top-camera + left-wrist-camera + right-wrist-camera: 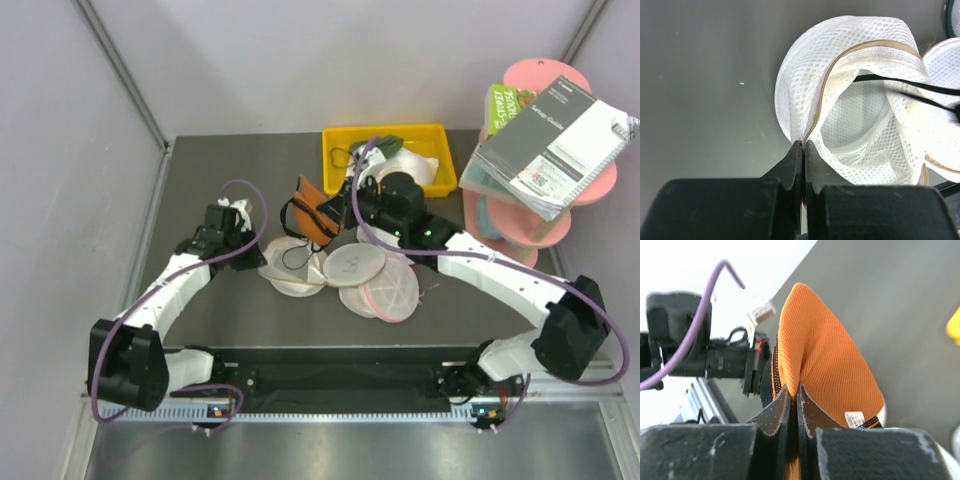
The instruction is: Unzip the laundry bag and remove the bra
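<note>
- While the left pincer [803,150] was closed, its two fingers met on the beige-tan rim of the laundry bag [805,65], pinching that edge with no gap showing between them.
- The laundry bag lay on the table [300,325] near its middle, a little toward the left edge, at the left end of a cluster of round mesh pods.
- The rim of the bag stood parted, and the white mesh interior showed through the open mouth.
- A black strap [920,86] crossed that mouth and ran on past the bag's right side.
- The right pincer [794,390] was closed on the bra [825,355], an orange ribbed piece with black trim and a small white label near the fingers.
- The bra was outside the bag, held between the cluster of pods and the far edge of the table.
- A plain white mesh pod [352,265] lay just right of the laundry bag, touching it, and a pink-rimmed mesh pod [392,290] lay beside that one, toward the near edge.
- A yellow tray [335,150] sat at the far edge, with items inside too small to identify.
- A pink tiered stand [545,75] occupied the far right corner, carrying a spiral-bound guide [560,140].
</note>
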### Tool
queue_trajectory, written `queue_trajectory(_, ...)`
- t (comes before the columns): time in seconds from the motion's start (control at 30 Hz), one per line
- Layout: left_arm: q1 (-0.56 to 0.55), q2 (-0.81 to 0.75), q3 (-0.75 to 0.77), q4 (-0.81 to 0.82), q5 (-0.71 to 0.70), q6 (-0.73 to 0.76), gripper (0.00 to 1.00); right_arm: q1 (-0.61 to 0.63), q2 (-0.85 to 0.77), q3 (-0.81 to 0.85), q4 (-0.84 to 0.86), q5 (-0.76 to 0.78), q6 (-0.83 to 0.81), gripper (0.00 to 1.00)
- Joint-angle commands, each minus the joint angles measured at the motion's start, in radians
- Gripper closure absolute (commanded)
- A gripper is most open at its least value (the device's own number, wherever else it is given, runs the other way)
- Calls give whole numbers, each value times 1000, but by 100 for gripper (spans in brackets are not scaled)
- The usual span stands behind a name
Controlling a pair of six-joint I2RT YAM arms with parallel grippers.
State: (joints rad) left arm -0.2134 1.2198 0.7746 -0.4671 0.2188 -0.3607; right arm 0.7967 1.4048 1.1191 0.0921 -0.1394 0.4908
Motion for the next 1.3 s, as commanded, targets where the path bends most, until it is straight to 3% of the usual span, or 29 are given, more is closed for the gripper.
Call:
queue_trajectory(0.0,-3,-20,37,4,-6,2,100,-54,-93,1,-21,21,-35,100)
queue_trajectory(0.27,-3,-20,38,5,-9,2,100,-197,-159,110,-167,41,-146,100)
queue_trajectory(0.6,-1,-20,38,4,-10,3,100,-333,-132,303,-219,80,-236,100)
queue_trajectory(0.9,-1,-29,40,5,-10,5,100,-430,69,479,-242,136,-319,100)
queue_trajectory(1.27,-1,-39,38,7,-9,6,100,-447,261,602,-256,339,-437,100)
